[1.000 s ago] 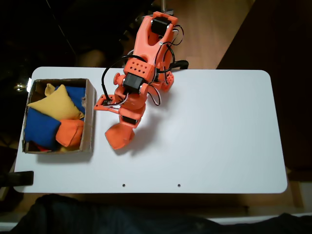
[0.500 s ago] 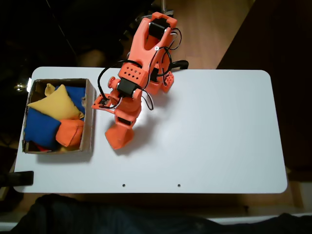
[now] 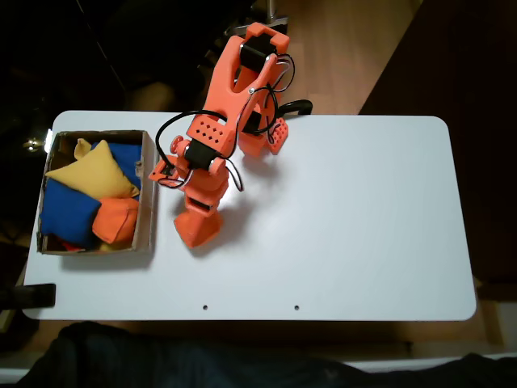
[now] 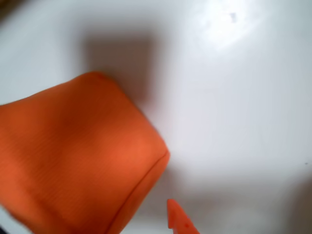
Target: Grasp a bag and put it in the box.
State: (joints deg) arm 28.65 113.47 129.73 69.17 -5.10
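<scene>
Seen from above: orange arm reaching from twelve o'clock toward seven o'clock across a white desk [image 3: 347, 226], claw [image 3: 199, 220] open over an orange bag [image 3: 199, 229] just off the box's [image 3: 148, 194] three o'clock wall. Box sitting at nine o'clock, holding a yellow bag [image 3: 90, 174], blue bags [image 3: 66, 212] and a second orange bag [image 3: 115, 221]. Up close: bag [image 4: 73, 161] filling seven o'clock, fingertip [image 4: 179, 220] poking in at six.

An orange bag [image 3: 199, 229] lies on the white table [image 3: 363, 218]; the brown box [image 3: 146, 194] holds yellow, blue and orange bags.
</scene>
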